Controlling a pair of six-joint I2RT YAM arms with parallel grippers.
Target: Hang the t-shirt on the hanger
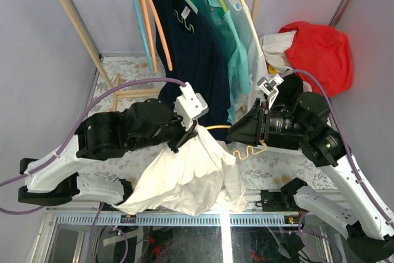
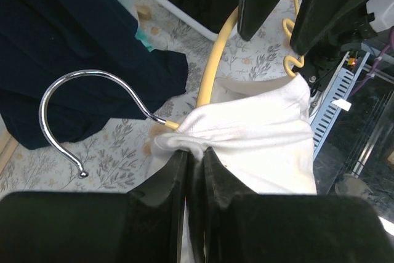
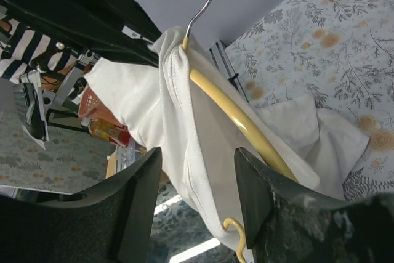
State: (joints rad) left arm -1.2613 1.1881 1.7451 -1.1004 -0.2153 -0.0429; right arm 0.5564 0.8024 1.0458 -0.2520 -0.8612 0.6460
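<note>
Your t-shirt [image 1: 184,177] hangs bunched between both arms above the near edge of the desk [image 1: 271,167], with its collar up at the hanger [image 3: 237,115] neck. One hanger arm shows bare yellow, so I'd say the job now is easing cloth down it without dragging the collar off. Your left gripper [image 2: 194,152] is pinched tight on the collar, right by the hook [image 2: 92,73]. Your right gripper [image 3: 197,158] straddles the bare arm about half open, can't tell if it's actually clamping. The rack [image 1: 77,20] and navy shirt [image 1: 191,53] sit just behind, so that hook could snag.
</note>
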